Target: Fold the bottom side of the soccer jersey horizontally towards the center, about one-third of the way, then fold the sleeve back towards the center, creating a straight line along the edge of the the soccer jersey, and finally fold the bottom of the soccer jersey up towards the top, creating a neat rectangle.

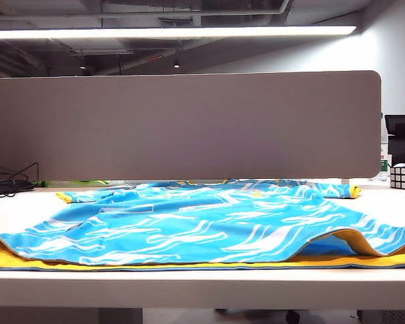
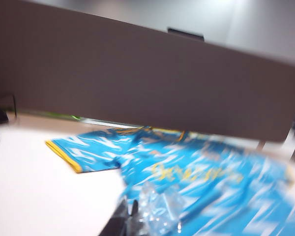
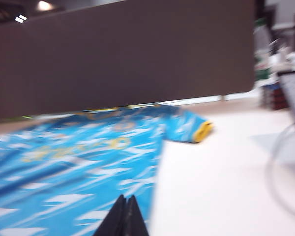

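Note:
The soccer jersey point(image 1: 202, 223) lies spread flat across the white table, sky-blue with white wavy streaks up and a yellow inner layer showing along its near hem. Its sleeves reach out at both far corners. Neither gripper shows in the exterior view. In the left wrist view my left gripper point(image 2: 129, 209) is shut and empty, hovering at the near left edge of the jersey point(image 2: 187, 167); a clear glossy piece beside the fingertips is too blurred to identify. In the right wrist view my right gripper point(image 3: 126, 197) is shut and empty over the jersey's point(image 3: 78, 162) near right edge.
A tall grey partition panel point(image 1: 189, 125) stands along the back of the table point(image 1: 189, 287). A Rubik's cube point(image 1: 403, 177) sits at the far right. Black cables point(image 1: 7, 182) lie at the far left. Bare table flanks the jersey on both sides.

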Action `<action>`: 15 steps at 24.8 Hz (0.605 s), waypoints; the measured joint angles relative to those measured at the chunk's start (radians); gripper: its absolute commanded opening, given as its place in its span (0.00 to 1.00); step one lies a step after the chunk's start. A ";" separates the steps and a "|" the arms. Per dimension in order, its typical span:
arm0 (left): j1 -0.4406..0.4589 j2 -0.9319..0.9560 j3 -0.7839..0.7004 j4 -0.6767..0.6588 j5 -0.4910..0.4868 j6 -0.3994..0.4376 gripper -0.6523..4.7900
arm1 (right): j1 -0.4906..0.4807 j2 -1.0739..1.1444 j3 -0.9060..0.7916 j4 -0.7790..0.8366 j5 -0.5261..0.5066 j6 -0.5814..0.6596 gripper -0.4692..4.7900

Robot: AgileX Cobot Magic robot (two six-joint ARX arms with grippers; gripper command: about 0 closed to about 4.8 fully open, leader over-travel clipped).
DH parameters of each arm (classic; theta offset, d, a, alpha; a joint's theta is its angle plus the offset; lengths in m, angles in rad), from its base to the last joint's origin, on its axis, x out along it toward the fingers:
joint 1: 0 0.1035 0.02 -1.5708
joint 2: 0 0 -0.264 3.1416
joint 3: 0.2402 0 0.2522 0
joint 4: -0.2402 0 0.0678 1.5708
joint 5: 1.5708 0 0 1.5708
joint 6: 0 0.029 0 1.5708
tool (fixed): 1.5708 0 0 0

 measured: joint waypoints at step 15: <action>0.000 0.919 0.486 -0.251 0.222 -0.133 0.48 | -0.005 0.703 0.568 -0.588 -0.062 -0.028 0.28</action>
